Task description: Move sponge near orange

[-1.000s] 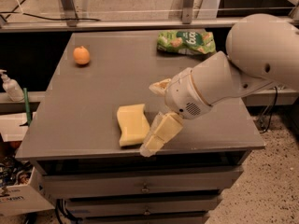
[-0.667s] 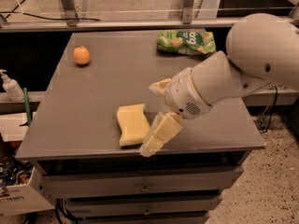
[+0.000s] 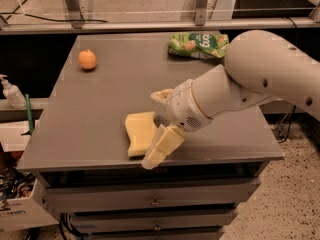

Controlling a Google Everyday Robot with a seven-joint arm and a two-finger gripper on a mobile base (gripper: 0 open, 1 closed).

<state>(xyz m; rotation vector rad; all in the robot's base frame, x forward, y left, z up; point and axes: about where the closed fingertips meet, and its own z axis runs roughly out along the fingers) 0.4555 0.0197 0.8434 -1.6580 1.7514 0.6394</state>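
hand spread wide at sponge right edge, nothing gripped; orange well apart.

End effector at R edge of sponge, fingers spread; orange well apart, back-L.

A green snack bag is laid at the surface's far edge, well beyond the gripper by the front edge.

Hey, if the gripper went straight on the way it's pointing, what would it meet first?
Most likely the sponge: the gripper points left, its open fingers either side of the sponge's right end. Its height above the table is unclear, so it might skim over.
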